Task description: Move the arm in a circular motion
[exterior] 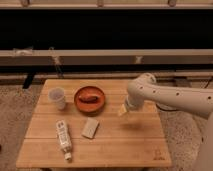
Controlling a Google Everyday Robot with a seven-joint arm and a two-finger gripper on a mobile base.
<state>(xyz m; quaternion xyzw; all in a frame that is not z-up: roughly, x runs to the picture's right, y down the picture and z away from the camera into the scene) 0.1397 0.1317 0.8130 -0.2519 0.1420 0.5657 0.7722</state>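
The cream-white tubular arm (165,95) reaches in from the right edge, bends at a rounded elbow above the table's right side and points down and left. Its gripper (122,111) is the small pale tip, hanging well above the wooden table (100,142), to the right of the orange bowl (90,99). It holds nothing that I can see.
A white cup (56,98) stands at the table's back left. The orange bowl holds a reddish item. A grey block (90,128) lies in the middle and a white bottle (63,139) lies at the front left. A dark shelf and a rail run behind.
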